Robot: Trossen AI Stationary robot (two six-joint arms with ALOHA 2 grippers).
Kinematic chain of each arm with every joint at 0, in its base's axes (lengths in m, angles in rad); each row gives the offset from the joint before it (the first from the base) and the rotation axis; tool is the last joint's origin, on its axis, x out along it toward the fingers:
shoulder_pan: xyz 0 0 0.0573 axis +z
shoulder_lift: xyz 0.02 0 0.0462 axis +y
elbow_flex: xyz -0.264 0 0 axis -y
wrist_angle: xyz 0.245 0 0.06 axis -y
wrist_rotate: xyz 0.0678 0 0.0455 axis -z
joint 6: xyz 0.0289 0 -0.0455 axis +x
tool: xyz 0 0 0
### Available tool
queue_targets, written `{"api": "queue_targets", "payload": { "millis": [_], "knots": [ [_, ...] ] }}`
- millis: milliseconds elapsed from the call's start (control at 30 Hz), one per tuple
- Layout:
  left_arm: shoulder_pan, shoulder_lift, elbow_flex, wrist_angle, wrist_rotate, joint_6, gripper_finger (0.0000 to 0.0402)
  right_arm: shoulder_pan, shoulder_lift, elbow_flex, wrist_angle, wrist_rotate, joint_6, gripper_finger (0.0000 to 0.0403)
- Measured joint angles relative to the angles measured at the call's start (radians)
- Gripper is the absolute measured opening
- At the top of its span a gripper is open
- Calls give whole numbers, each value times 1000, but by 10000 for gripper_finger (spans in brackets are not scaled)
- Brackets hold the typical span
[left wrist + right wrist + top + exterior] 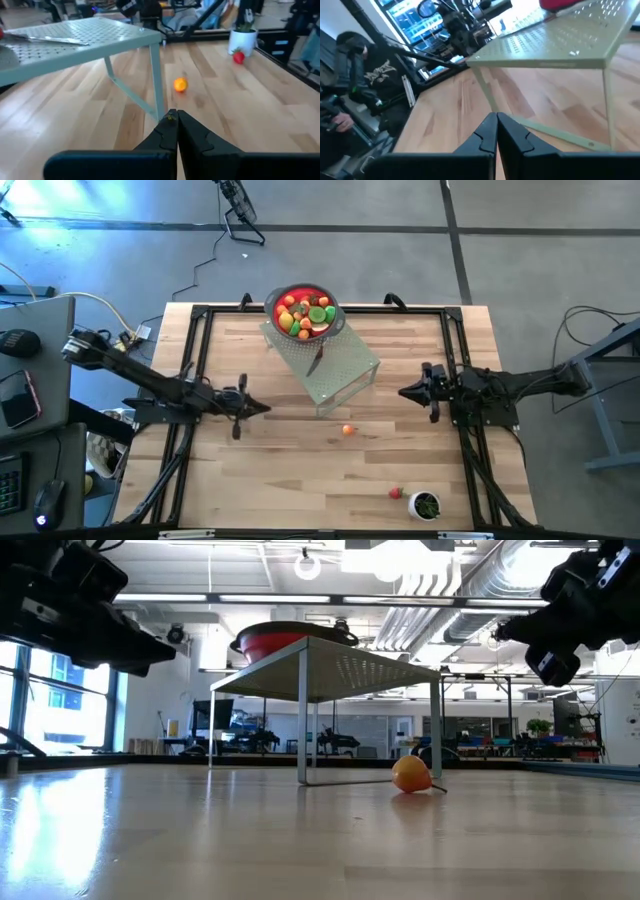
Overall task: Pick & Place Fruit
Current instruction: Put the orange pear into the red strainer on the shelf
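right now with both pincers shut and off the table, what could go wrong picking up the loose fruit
1. The orange fruit is round and lies loose on the bare table; a shut left pincer coming down could knock it rolling.
2. The red fruit lies right beside the white cup, so the right pincer might tip the cup.
3. The red bowl sits at the perforated stand's far edge; a bump could shift it.

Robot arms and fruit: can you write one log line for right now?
left gripper: shut, empty | right gripper: shut, empty | orange fruit: loose on table | red bowl: on shelf
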Motion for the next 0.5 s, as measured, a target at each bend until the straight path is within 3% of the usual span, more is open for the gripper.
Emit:
{"api": "queue_targets", "payload": {
  "millis": [233,500],
  "knots": [
    [54,-199,0,-237,24,4,0,24,182,11,146,-34,47,2],
    [54,-328,0,-388,18,-64,0,72,490,255,96,-29,-35,2]
  ]
}}
